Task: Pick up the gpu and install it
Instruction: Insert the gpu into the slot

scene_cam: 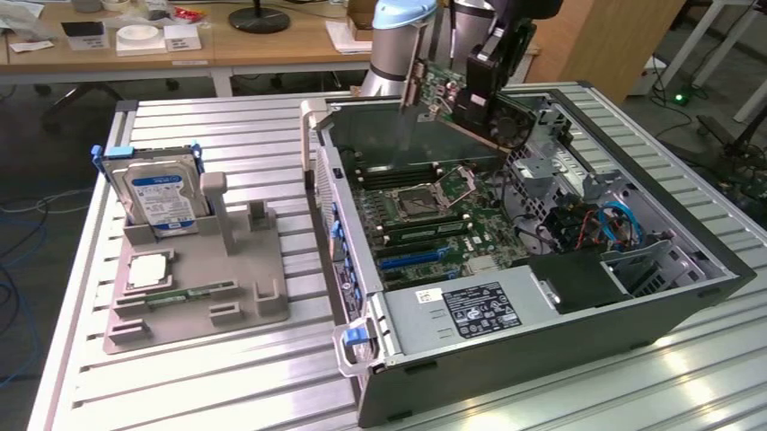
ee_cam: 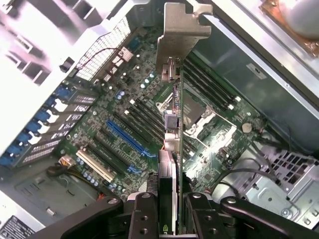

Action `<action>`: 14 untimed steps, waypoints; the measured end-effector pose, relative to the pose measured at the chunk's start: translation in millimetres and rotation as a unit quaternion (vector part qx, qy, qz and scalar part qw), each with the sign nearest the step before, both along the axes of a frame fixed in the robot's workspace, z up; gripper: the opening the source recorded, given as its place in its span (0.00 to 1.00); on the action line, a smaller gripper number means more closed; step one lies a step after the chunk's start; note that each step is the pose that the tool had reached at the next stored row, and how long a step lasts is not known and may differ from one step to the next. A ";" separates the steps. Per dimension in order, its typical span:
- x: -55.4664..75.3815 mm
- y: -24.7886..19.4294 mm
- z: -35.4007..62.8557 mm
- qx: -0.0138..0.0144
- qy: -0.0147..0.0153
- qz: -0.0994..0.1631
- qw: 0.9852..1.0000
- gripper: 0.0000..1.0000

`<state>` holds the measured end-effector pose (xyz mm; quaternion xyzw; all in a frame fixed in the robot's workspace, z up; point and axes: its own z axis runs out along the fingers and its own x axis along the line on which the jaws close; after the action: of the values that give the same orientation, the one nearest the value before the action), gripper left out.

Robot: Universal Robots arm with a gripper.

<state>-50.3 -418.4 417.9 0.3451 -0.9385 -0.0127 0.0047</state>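
My gripper (scene_cam: 488, 63) hangs over the far end of the open computer case (scene_cam: 671, 301), shut on the gpu (scene_cam: 486, 103). The gpu is a thin dark card with a green board face, and its silver bracket (scene_cam: 415, 90) points toward the exterior view's left. In the wrist view the gpu (ee_cam: 168, 164) runs edge-on out from between the black fingers (ee_cam: 144, 214), bracket (ee_cam: 182, 35) at its far tip. It floats above the motherboard (ee_cam: 214, 139), apart from it. The blue expansion slot (ee_cam: 127, 137) lies off to one side of the card's line.
On the exterior view's left, a grey fixture tray (scene_cam: 240, 310) carries the silver hard drive (scene_cam: 162, 193), a processor (scene_cam: 146, 269) and a green memory stick (scene_cam: 192, 294). Inside the case are a power supply (scene_cam: 480, 310), drive cage (scene_cam: 551, 171) and blue cables (scene_cam: 617, 224).
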 end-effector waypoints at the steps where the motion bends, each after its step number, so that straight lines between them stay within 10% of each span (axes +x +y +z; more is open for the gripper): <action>1: 0.0 0.0 0.0 0.000 0.000 0.007 1.000 0.27; 14: 0.0 -0.1 -0.3 0.000 0.000 0.091 0.996 0.27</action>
<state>-50.4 -418.4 417.7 0.4293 -0.9030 -0.0122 0.0059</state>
